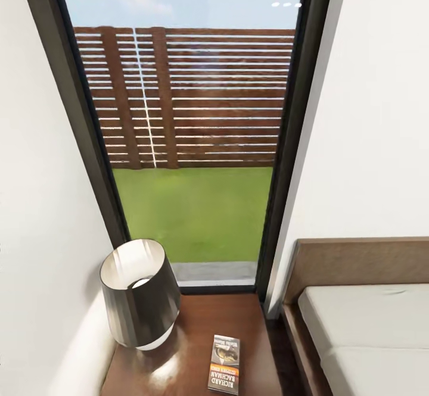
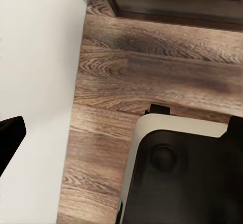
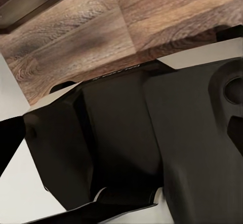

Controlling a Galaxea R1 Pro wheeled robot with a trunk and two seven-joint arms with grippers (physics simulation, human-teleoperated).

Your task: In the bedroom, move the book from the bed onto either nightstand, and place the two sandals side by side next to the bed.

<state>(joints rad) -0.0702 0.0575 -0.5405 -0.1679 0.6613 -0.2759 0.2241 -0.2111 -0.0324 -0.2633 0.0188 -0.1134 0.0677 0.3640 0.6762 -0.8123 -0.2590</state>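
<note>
We saw the thin dark-covered paperback book (image 1: pixel 224 364) lying flat on the glossy reddish-brown wooden nightstand (image 1: pixel 196 324), beside the dark-shaded lamp (image 1: pixel 140 293), so that step looked finished. We could not tell either gripper's finger state.

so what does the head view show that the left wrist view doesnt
Head view: the book lying flat on the nightstand beside a dark-shaded lamp, a tall dark-framed window looking onto grass and a wooden fence, and the bed with its brown headboard to the right.

Left wrist view: the wood-plank floor, part of the robot's own white and black body, and the foot of some dark furniture at the floor's far edge.

Both: a plain white wall and dark wooden furniture.
</note>
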